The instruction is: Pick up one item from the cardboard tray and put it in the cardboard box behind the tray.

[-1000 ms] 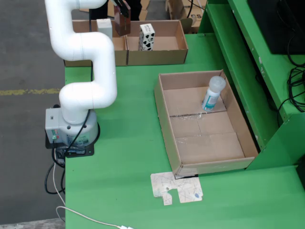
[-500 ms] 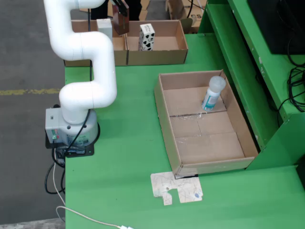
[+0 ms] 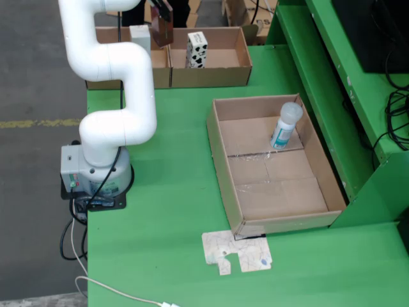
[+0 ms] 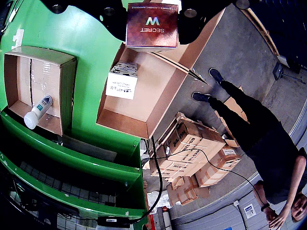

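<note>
Green table (image 3: 172, 211) fills my fixed view, grey floor to the left of it. One white arm (image 3: 108, 83) stands on its base at the left edge and reaches to the far side.

Gripper (image 4: 151, 14): in the riding view I see it closed on one dark red box (image 4: 152, 25), its dark fingers (image 4: 112, 21) pressed to the box's two sides. The label reads "SECRET". In the fixed view this red box (image 3: 162, 29) hangs at the far edge, over the line where two cardboard boxes meet.

Count, far side: two open cardboard boxes side by side. Right one (image 3: 233, 67) holds one upright black-and-white carton (image 3: 197, 50). Left one (image 3: 160, 78) shows one white carton (image 3: 140, 37), partly behind the arm.

Count, tray (image 3: 220, 160), right of the arm and nearer: one white bottle (image 3: 285, 125) with a blue label, leaning in its far right corner.

One flat printed card (image 3: 236, 251) lies on the table just near of the tray.
</note>
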Robot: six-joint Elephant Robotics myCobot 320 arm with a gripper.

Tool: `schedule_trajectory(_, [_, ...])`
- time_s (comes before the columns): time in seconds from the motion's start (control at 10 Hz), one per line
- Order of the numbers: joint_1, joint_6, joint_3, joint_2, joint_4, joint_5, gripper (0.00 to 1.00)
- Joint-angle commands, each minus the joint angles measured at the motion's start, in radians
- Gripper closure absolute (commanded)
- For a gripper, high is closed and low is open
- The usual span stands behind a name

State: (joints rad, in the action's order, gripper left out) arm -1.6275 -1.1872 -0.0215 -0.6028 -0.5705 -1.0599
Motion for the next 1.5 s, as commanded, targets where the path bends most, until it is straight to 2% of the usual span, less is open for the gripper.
schedule_trajectory(0.0, [0.018, 0.01, 0.021, 0.004, 0.027, 0.01, 1.0])
schedule_trajectory(1.4, [-0.011, 0.02, 0.021, -0.088, 0.095, 0.036, 1.0])
